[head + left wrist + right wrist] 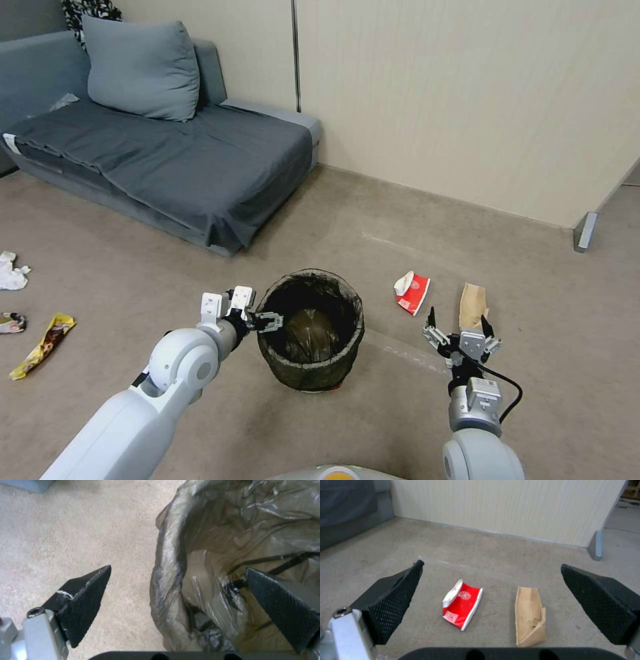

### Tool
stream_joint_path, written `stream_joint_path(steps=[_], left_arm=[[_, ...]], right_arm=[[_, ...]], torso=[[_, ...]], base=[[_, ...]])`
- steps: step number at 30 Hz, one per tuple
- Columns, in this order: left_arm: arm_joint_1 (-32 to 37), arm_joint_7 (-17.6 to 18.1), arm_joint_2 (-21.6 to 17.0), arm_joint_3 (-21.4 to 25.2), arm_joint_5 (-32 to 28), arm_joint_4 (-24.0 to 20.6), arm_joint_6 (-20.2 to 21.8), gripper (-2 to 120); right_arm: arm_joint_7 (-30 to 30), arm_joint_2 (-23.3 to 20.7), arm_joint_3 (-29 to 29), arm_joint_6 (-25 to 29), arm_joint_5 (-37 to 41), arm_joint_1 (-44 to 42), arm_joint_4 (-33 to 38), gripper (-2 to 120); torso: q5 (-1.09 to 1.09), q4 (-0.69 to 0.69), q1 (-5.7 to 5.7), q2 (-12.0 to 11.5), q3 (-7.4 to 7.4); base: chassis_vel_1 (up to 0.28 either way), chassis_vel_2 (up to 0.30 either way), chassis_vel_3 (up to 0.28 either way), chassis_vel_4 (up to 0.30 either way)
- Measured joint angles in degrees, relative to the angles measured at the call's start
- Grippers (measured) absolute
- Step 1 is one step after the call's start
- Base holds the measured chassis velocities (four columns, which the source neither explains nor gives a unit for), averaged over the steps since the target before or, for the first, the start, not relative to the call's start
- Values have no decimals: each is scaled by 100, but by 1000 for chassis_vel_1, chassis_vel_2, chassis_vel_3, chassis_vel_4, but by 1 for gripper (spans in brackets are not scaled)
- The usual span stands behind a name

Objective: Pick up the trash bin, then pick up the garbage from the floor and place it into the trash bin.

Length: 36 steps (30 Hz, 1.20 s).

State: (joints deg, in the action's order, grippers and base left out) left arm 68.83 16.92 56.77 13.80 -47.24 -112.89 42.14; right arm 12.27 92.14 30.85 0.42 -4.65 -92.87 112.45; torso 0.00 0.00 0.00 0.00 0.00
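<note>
The trash bin (313, 373) stands on the floor (200, 273), lined with a dark bag over its rim (166, 555). My left gripper (265, 322) (178, 568) is open and straddles the rim's left side, one finger inside and one outside. Garbage lies right of the bin: a red-and-white carton (413, 292) (463, 605) and a tan paper bag (472, 303) (528, 616). My right gripper (458, 317) (491, 564) hovers open just short of them, holding nothing. At the far left lie a white tissue (10, 272), a colourful wrapper (10, 322) and a yellow wrapper (43, 343).
A grey sofa (167, 153) with a cushion (143, 67) fills the back left. A pale wall (467, 100) runs behind, with a grey partition foot (585, 231) at the right. Open carpet surrounds the bin.
</note>
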Motion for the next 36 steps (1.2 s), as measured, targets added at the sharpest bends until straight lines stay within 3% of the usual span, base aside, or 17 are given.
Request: stream_joint_path(steps=[31, 36], left_arm=[[56, -345, 197, -157, 144, 332, -2, 100], [55, -423, 194, -157, 142, 322, -2, 84]], right_arm=[[24, 0, -12, 20, -17, -3, -73, 100], [27, 0, -10, 17, -17, 18, -83, 100]], torso=[[1, 0, 0, 0, 0], [0, 0, 0, 0, 0]], base=[[0, 0, 0, 0], [0, 0, 0, 0]])
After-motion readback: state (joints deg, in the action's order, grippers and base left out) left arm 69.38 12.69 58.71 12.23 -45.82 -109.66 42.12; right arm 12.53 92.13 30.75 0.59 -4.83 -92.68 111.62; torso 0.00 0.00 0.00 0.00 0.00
